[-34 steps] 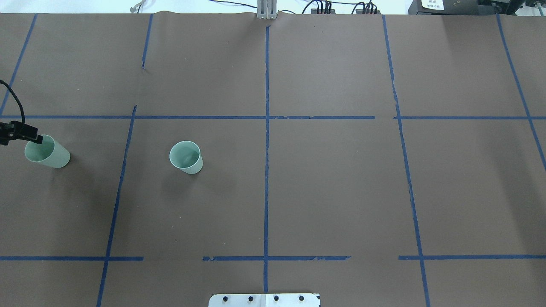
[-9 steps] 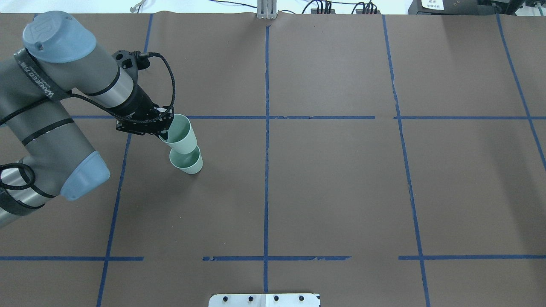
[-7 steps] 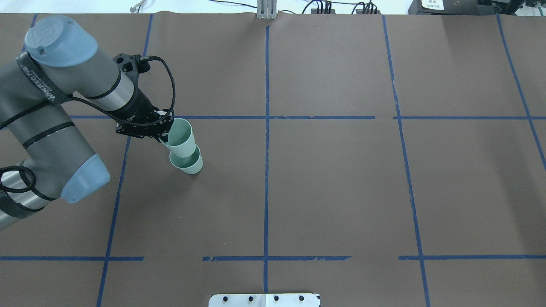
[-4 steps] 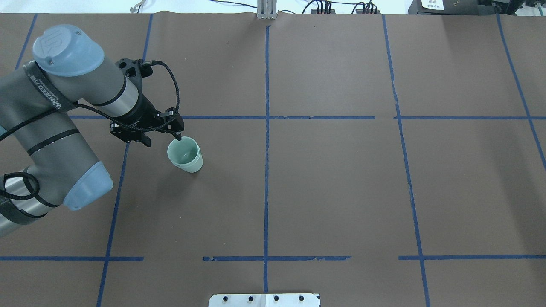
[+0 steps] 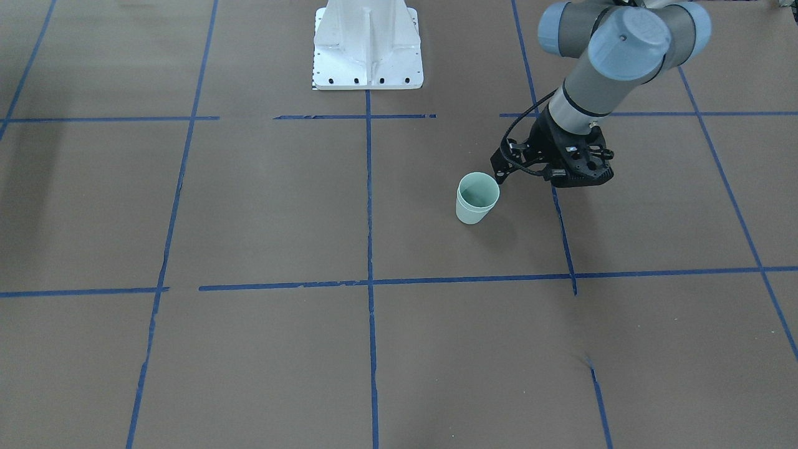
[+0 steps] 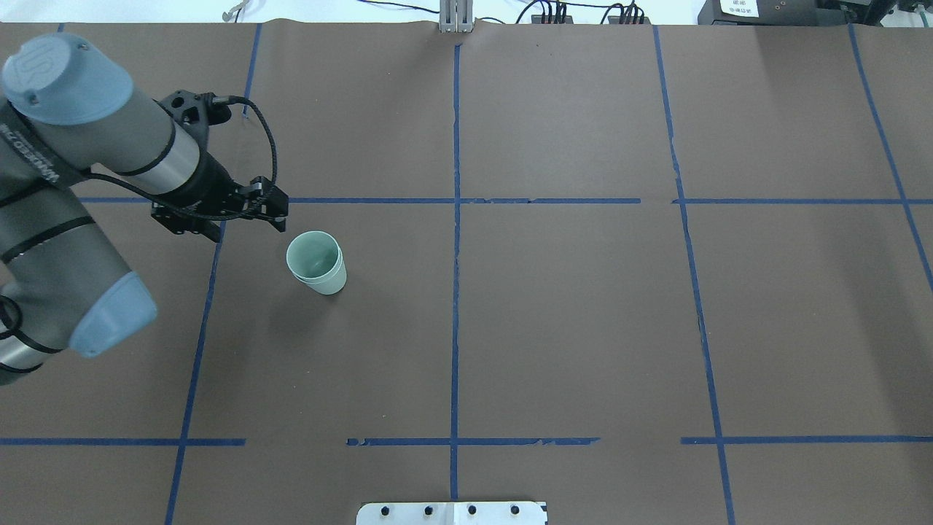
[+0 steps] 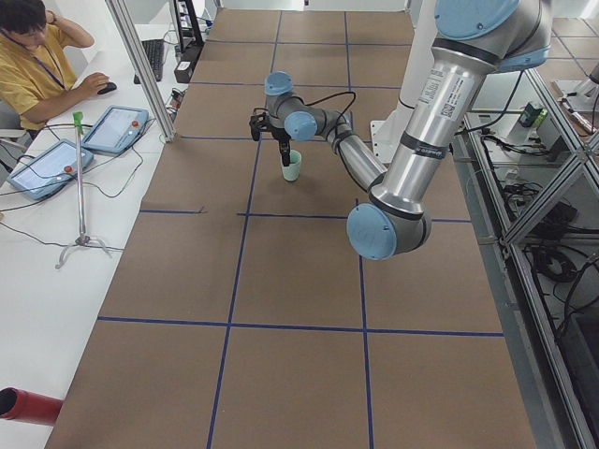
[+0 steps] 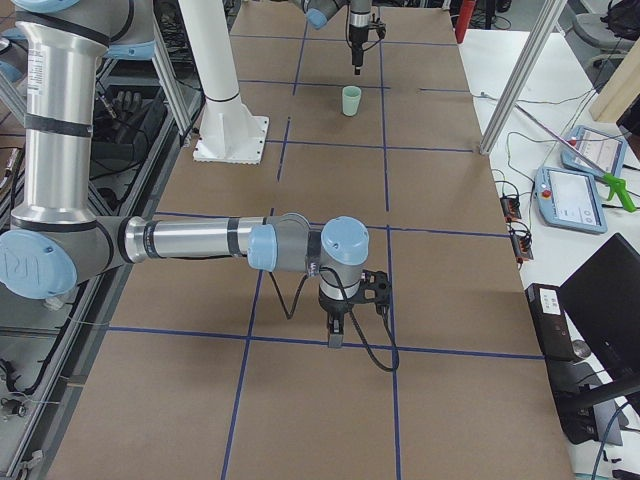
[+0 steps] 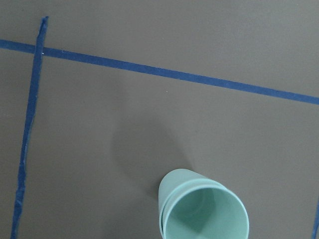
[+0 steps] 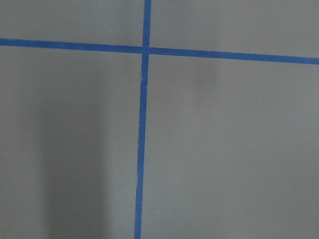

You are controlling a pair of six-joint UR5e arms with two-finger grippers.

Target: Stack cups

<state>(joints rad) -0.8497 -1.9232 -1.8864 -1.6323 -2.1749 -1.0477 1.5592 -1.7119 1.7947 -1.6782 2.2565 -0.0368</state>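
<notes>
Even indoor light, soft shadow beside the cups (image 5: 477, 199), sharp exterior views, wrist views slightly soft

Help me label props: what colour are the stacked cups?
The cups are pale mint green, clearest in the left wrist view.

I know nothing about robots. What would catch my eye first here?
A pair of pale green cups, one nested in the other, stands on the brown table crossed by blue tape lines. Just beside it hangs the left arm's pincer, open and holding nothing.
</notes>
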